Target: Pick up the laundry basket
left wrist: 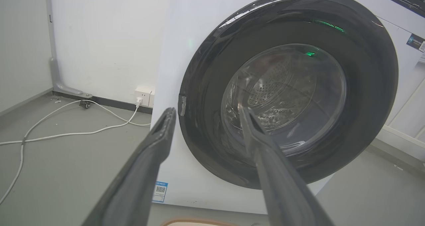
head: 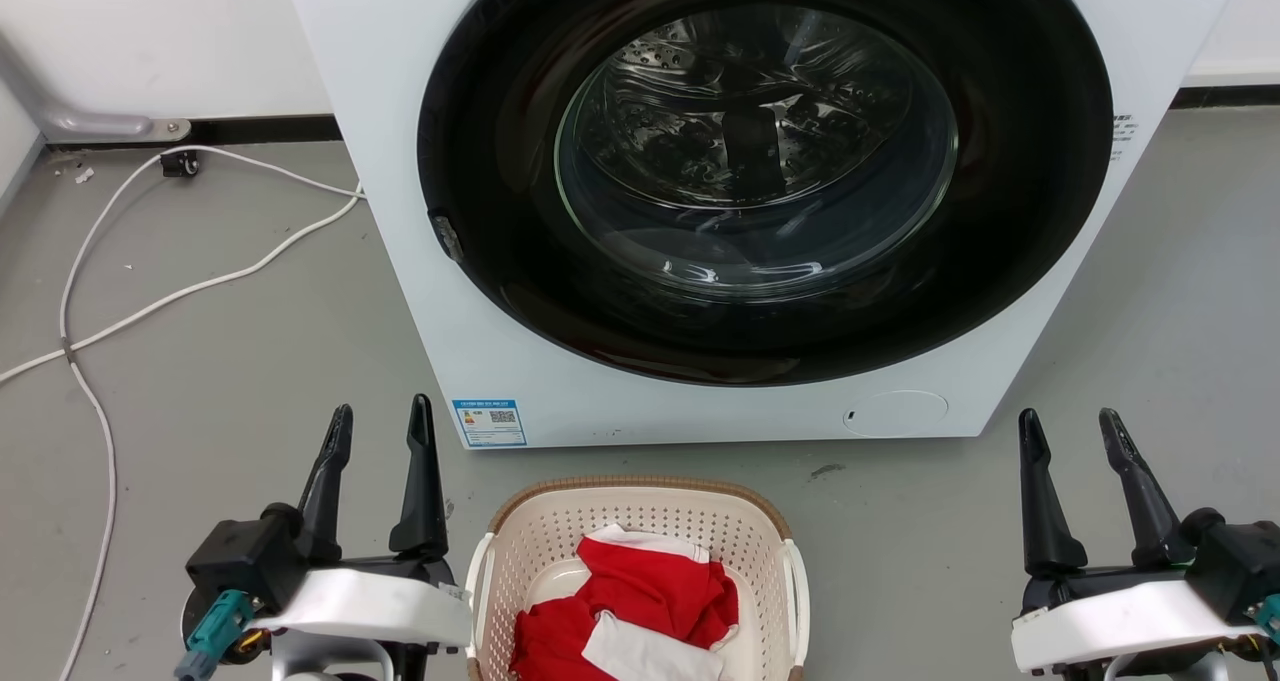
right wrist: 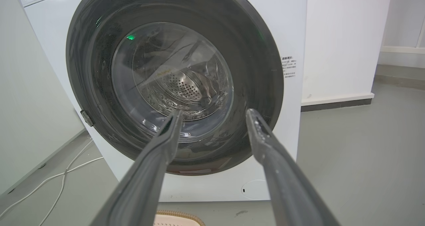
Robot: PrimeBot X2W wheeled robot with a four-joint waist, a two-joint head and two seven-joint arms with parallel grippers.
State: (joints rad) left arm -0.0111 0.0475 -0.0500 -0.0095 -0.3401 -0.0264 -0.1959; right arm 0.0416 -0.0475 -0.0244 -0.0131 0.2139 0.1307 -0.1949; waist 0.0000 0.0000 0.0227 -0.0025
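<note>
Two claws flank the laundry basket (head: 650, 526), which sits on the floor (head: 250, 361) just before the washing machine (head: 350, 61). Both have fingers spread and hold nothing. The basket lies between them and nearer to me than my fingertips. My left claw (head: 382, 408) is closer, its wrist just beside the left handle (head: 478, 591). My right claw (head: 1069, 416) stands well apart from the right handle (head: 798, 586), so I judge it has further to travel.

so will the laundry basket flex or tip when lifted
Probably light: the laundry basket has perforated plastic walls and holds only some red and white clothing. The walls may flex. Lifted by both side handles, it likely stays level.
</note>
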